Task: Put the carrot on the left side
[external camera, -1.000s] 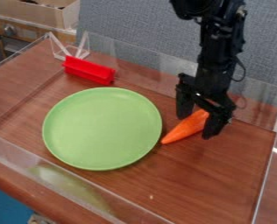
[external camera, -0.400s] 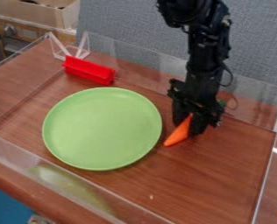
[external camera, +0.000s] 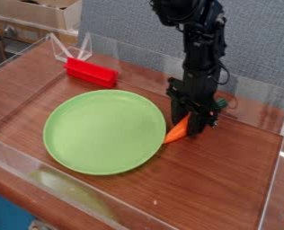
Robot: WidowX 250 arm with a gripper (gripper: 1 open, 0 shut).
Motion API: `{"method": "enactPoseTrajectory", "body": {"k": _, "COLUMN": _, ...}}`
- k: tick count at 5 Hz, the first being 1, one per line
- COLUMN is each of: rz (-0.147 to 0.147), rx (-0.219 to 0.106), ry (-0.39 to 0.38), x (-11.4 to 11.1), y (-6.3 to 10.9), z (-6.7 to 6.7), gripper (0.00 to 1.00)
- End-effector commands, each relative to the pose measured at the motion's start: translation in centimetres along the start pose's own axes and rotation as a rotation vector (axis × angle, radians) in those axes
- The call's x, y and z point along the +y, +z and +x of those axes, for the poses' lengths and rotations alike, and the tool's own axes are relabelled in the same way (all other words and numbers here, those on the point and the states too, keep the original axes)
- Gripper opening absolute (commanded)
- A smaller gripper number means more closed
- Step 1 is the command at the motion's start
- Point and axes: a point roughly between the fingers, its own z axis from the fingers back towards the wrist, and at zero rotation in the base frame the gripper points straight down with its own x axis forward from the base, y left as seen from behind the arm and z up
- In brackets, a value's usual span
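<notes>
1. The green plate (external camera: pixel 103 130) is taken as the landmark on the wooden table (external camera: pixel 217 184).
2. The carrot (external camera: pixel 177 136) is located just beside the plate's right rim.
3. The gripper (external camera: pixel 195 128) is pointed downward and appears pinched on the carrot's upper end.
4. A red block (external camera: pixel 91 71) is located behind the plate.

The table (external camera: pixel 60 90) looked like reddish-brown wood with a smooth, slightly glossy finish. Clear plastic walls (external camera: pixel 24 148) ringed it. The green plate (external camera: pixel 102 130), orange carrot (external camera: pixel 176 136) and far red block (external camera: pixel 92 72) appeared smooth matt plastic.
</notes>
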Motion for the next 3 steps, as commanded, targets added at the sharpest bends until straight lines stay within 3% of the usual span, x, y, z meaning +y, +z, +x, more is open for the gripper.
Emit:
{"method": "enactPoseTrajectory", "body": {"k": 1, "rz": 0.015, "rx": -0.055, "ry": 0.008, "x": 0.8, "y": 0.0, "z": 1.3, "gripper": 0.0}}
{"method": "enactPoseTrajectory", "body": {"k": 3, "rz": 0.017, "rx": -0.084, "ry": -0.027, "x": -0.5, "y": -0.2, "z": 2.3, "gripper": 0.0}}
